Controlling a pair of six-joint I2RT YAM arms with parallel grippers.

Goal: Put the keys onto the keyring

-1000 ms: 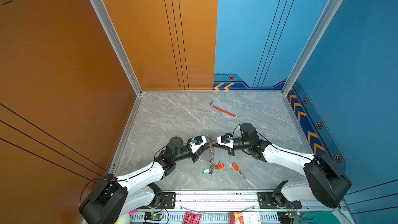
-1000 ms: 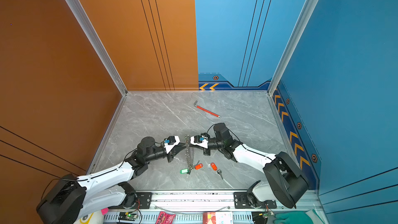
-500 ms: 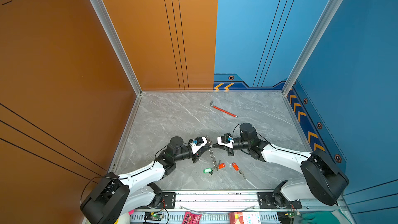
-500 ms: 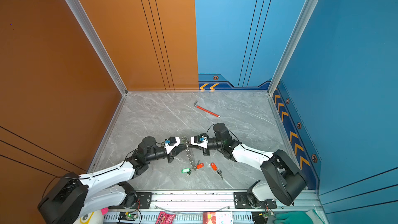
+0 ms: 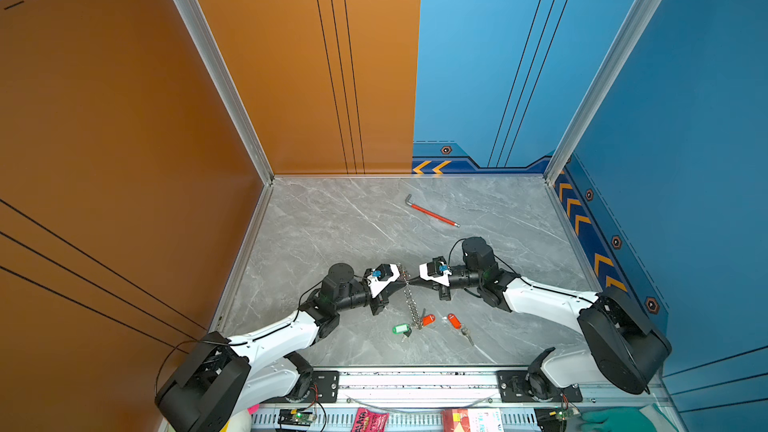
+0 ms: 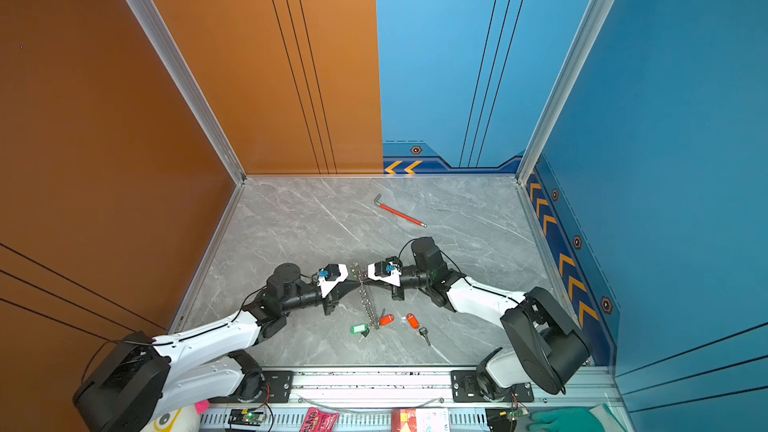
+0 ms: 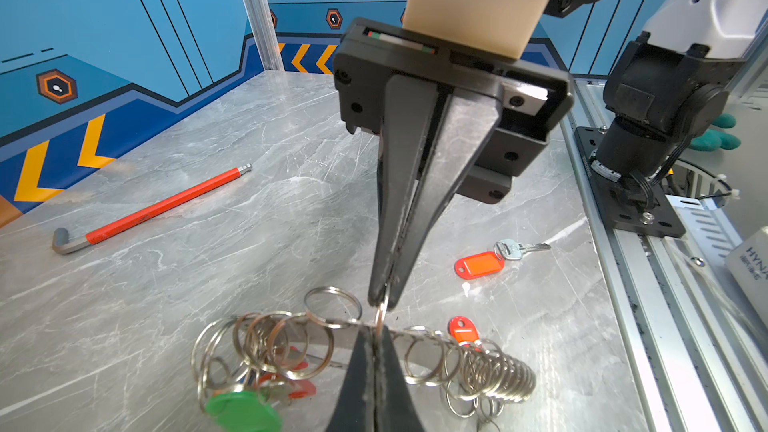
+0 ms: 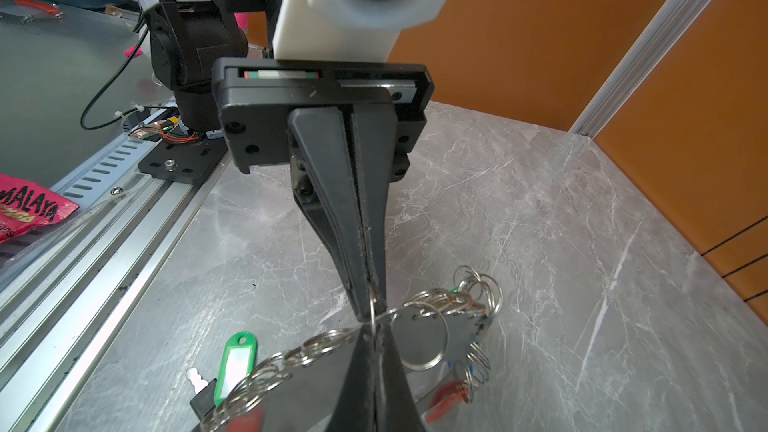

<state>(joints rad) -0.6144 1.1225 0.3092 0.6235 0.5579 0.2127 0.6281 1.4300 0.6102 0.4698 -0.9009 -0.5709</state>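
The keyring (image 5: 410,303), a flat grey hoop edged with silver rings, hangs between both grippers, its lower end down by the tags on the table. My left gripper (image 5: 401,281) and right gripper (image 5: 409,280) meet tip to tip, both shut on one small ring of the keyring (image 7: 381,317). A green-tagged key (image 5: 400,329) and an orange tag (image 5: 428,320) lie at the keyring's lower end. Another orange-tagged key (image 5: 455,321) lies loose to the right, apart from the keyring (image 6: 367,301). In the right wrist view the green tag (image 8: 235,361) sits beside the ring chain.
A red-sleeved hex wrench (image 5: 432,214) lies toward the back of the grey marble table (image 5: 332,226). Orange and blue walls close in three sides. A metal rail (image 5: 415,380) with the arm bases runs along the front edge.
My left gripper's jaws have closed the last bit onto the ring. Both arms have stayed almost still, and the keyring has tilted, its lower end a little to the right.
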